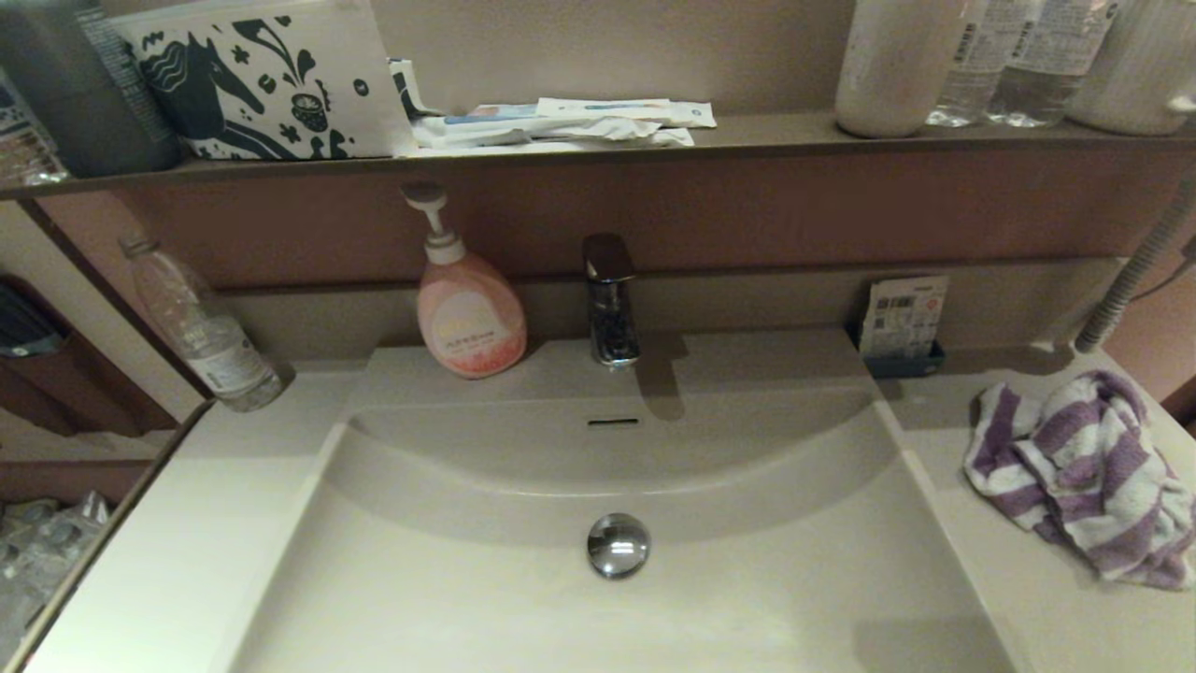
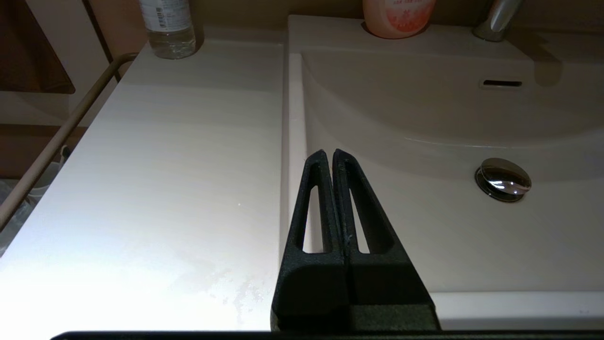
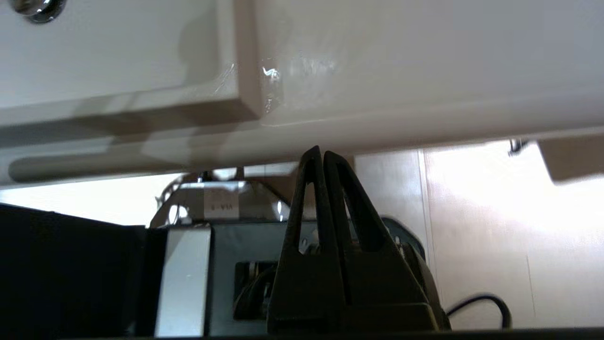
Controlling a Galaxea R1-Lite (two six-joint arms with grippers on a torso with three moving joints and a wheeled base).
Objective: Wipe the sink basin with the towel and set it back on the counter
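Note:
The purple and white striped towel (image 1: 1084, 477) lies crumpled on the counter (image 1: 1046, 598) to the right of the sink basin (image 1: 523, 598). The basin holds nothing but its chrome drain plug (image 1: 618, 544) and overflow slot (image 1: 613, 422). Neither gripper shows in the head view. In the left wrist view my left gripper (image 2: 329, 153) is shut and empty, above the basin's left rim near the front, with the drain plug (image 2: 503, 179) off to one side. In the right wrist view my right gripper (image 3: 319, 153) is shut and empty, down in front of the counter's front edge (image 3: 377, 127).
A pink soap pump bottle (image 1: 467, 313) and a chrome tap (image 1: 612, 299) stand behind the basin. A clear water bottle (image 1: 201, 327) stands at the back left of the counter. A small box of packets (image 1: 902, 327) sits at the back right. The dark shelf (image 1: 747, 136) above carries bottles and pouches.

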